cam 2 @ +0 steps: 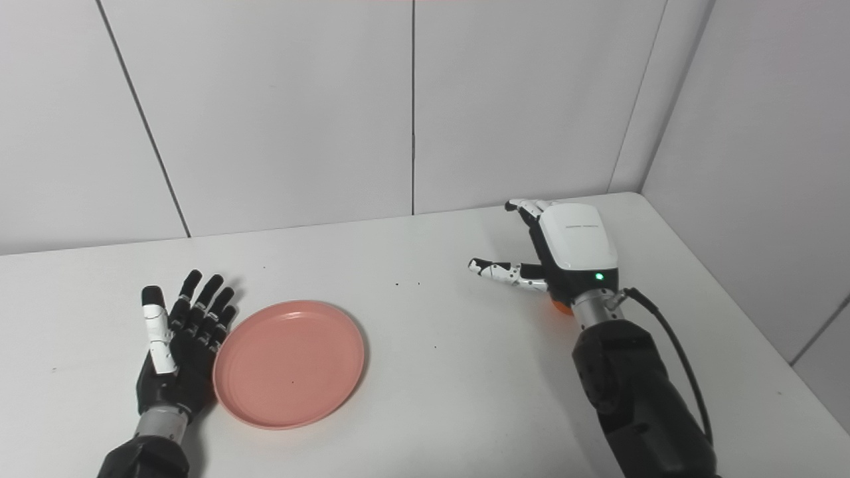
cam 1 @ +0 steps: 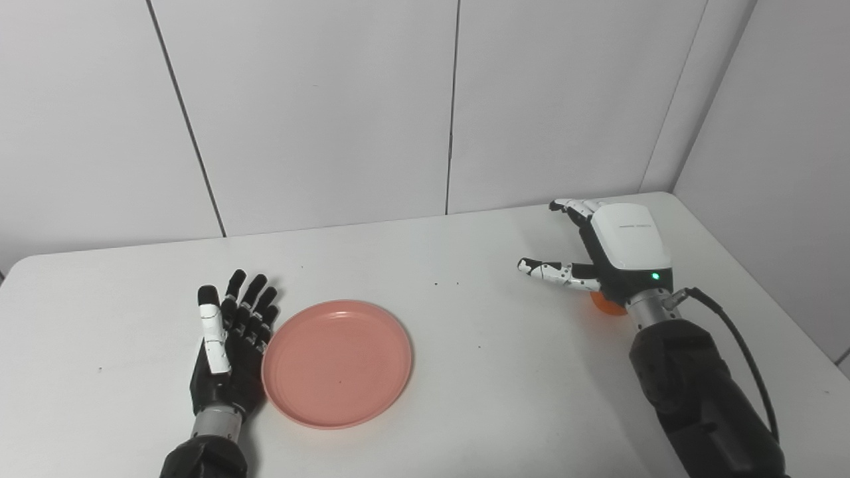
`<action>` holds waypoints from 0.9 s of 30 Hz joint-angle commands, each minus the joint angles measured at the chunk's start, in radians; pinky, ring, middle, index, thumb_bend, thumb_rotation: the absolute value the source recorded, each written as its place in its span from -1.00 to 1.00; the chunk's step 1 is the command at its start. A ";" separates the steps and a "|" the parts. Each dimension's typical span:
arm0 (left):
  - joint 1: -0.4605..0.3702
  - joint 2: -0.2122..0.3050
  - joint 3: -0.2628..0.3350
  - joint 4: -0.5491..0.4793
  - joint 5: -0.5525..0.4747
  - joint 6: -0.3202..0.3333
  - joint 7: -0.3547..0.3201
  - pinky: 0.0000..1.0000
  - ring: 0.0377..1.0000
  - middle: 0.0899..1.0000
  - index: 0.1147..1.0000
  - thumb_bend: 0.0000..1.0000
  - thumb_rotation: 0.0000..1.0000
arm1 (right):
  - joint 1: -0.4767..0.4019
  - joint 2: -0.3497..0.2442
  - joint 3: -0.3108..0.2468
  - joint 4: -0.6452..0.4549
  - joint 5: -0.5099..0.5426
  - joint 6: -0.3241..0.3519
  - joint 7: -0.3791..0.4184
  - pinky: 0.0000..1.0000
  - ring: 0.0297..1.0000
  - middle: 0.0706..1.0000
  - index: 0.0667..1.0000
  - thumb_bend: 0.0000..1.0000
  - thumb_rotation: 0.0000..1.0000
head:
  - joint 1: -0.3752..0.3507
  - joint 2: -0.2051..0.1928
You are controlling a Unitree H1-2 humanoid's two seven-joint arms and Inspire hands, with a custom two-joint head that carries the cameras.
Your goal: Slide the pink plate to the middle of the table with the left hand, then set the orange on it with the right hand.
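The pink plate [cam 1: 337, 362] lies flat on the white table [cam 1: 465, 332], left of the middle. My left hand [cam 1: 229, 345] rests open with fingers straight, its edge against the plate's left rim. On the right, my right hand [cam 1: 614, 255] hovers open, palm down, thumb spread to the left. The orange [cam 1: 605, 304] is mostly hidden under that hand's wrist; only a small orange sliver shows, also seen as the orange [cam 2: 562, 307] in the right eye view.
White wall panels stand behind the table and along its right side. The table's right edge [cam 1: 750, 265] runs close past my right arm. A black cable [cam 1: 737, 345] loops from the right wrist.
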 commanded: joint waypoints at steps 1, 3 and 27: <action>0.060 -0.006 0.004 0.068 0.014 0.074 0.039 1.00 0.88 0.85 0.88 0.80 0.69 | -0.049 -0.037 -0.019 0.000 -0.006 0.023 -0.037 0.54 0.46 0.48 0.44 0.68 0.89 | 0.001 -0.001; 0.060 -0.005 0.001 0.068 0.018 0.074 0.039 1.00 0.88 0.86 0.89 0.80 0.70 | -0.052 -0.042 -0.018 0.015 -0.006 0.031 -0.038 0.54 0.47 0.49 0.45 0.68 0.90 | 0.001 0.000; 0.064 0.001 -0.010 0.065 0.018 0.075 0.029 1.00 0.88 0.85 0.91 0.80 0.73 | -0.039 -0.075 -0.012 0.154 0.038 0.124 -0.040 0.53 0.45 0.46 0.45 0.73 0.95 | 0.007 0.012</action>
